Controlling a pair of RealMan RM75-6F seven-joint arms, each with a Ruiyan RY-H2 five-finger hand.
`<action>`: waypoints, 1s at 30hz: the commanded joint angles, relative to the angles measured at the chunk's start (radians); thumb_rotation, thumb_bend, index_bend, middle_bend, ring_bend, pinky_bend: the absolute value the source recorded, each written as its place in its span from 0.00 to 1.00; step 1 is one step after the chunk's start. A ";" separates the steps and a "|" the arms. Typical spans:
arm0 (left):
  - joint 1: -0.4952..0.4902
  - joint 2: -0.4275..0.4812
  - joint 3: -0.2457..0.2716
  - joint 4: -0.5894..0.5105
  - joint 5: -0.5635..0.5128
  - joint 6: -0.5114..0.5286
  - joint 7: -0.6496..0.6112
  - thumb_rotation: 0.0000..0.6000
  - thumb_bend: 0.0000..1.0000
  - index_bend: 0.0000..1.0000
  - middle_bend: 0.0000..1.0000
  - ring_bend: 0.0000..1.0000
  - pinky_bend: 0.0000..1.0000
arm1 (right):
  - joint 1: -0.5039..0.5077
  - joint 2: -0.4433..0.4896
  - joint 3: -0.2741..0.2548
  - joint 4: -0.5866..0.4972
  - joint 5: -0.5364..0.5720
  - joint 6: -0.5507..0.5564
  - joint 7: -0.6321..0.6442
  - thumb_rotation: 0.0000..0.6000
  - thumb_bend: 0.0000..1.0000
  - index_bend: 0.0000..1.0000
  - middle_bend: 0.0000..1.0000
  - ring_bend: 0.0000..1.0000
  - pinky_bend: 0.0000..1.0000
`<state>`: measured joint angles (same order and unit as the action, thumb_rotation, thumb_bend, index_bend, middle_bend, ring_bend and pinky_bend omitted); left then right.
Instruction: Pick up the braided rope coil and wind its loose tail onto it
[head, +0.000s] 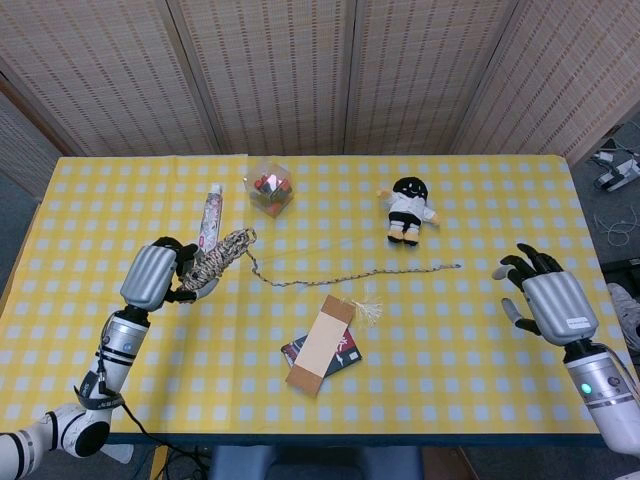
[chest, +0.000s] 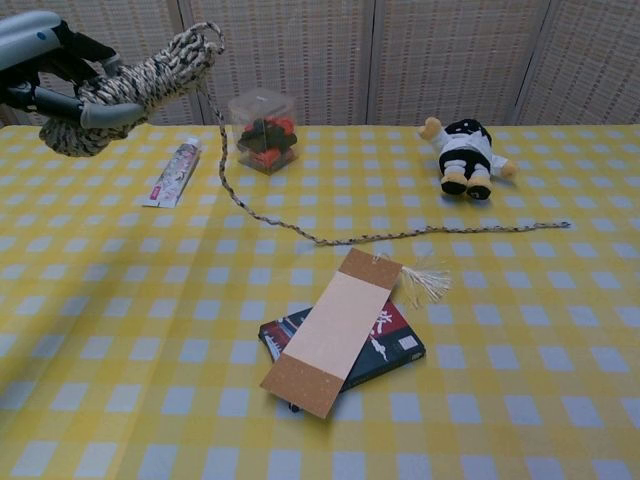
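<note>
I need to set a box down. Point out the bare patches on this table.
Bare yellow checked cloth lies along the near left edge and right of the tan card with tassel. The far side is crowded: white tube, clear cube, plush doll, braided tail.

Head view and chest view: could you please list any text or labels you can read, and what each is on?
None is legible.
Tube: printing too small to read.
Dark booklet under the tan card: white characters, partly covered, too blurred to read.
Right hand: small mark, unreadable.
Clear box: no visible text.
</note>
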<state>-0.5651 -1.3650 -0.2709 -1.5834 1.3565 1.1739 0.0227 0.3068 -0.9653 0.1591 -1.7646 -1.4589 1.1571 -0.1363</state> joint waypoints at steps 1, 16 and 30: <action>-0.001 0.030 0.001 -0.043 0.009 0.007 0.013 0.62 0.29 0.80 0.79 0.67 0.34 | 0.135 -0.030 0.035 -0.016 0.072 -0.168 -0.071 1.00 0.38 0.36 0.26 0.08 0.20; 0.014 0.089 0.046 -0.127 0.032 0.024 0.052 0.60 0.29 0.80 0.79 0.67 0.34 | 0.409 -0.317 0.057 0.249 0.393 -0.390 -0.315 1.00 0.34 0.36 0.20 0.02 0.09; 0.013 0.103 0.069 -0.161 0.044 0.029 0.074 0.60 0.29 0.80 0.79 0.67 0.34 | 0.497 -0.577 0.026 0.542 0.402 -0.358 -0.326 1.00 0.32 0.40 0.08 0.00 0.00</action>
<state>-0.5518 -1.2624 -0.2019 -1.7441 1.4000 1.2029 0.0968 0.7905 -1.5083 0.1913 -1.2600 -1.0486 0.7913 -0.4710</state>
